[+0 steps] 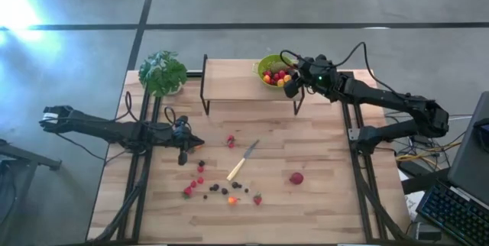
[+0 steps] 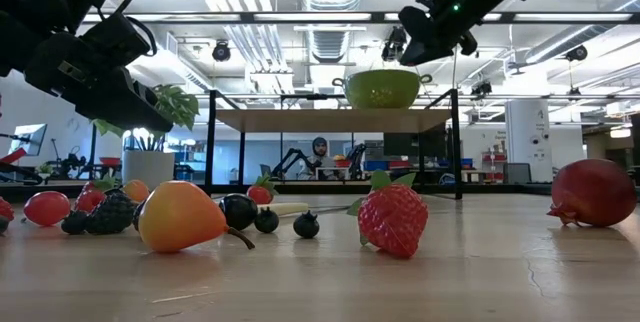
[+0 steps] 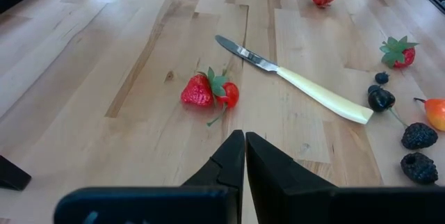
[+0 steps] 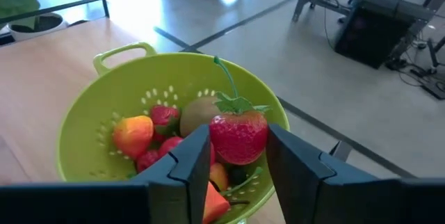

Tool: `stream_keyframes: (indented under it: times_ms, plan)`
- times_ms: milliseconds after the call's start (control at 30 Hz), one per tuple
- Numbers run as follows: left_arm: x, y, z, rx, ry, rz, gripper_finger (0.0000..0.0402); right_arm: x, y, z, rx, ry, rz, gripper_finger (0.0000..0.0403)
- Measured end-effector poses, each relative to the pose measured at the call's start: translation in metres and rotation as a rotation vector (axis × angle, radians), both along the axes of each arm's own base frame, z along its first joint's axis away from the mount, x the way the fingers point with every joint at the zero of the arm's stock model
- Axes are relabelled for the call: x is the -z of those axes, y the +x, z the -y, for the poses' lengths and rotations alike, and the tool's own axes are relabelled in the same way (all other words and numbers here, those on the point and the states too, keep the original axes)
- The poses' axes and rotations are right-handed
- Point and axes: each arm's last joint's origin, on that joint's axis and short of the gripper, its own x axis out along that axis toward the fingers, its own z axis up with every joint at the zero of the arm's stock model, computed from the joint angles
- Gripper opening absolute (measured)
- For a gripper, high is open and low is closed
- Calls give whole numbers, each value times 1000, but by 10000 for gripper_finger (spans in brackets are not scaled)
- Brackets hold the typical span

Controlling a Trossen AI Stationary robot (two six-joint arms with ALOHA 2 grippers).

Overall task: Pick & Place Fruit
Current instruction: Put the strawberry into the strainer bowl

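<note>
The right gripper (image 4: 238, 156) holds a red strawberry (image 4: 238, 135) (green-stemmed) above the fruit-filled green colander (image 4: 83, 123).

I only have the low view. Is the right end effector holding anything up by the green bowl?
Observer: Yes. The right wrist view shows the held strawberry between the fingers of the right end effector, above the green colander.
Operator: What else is in it?
Observer: A kiwi-like ball, an orange-yellow piece and some red pieces.
Operator: And the left end effector?
Observer: The left end effector is shut and empty, facing a loose strawberry near the knife.
</note>
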Motion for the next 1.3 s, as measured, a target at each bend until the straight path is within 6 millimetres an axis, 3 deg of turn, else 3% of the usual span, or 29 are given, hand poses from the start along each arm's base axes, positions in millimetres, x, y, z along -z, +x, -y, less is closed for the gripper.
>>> stream_keyframes:
  times_ms: [200,633,900,1100,1300]
  plan:
    - [0,0,0,0,0,0,20,0,0,0,1,0,-2,111]
    - [0,0,0,0,0,0,20,2,-1,0,3,8,-17,156]
    - [0,0,0,0,0,0,20,-2,-1,-3,-10,0,6,140]
    - [0,0,0,0,0,0,20,-7,6,-26,-242,47,55,119]
    - [0,0,0,0,0,0,20,-6,21,-74,-472,59,36,101]
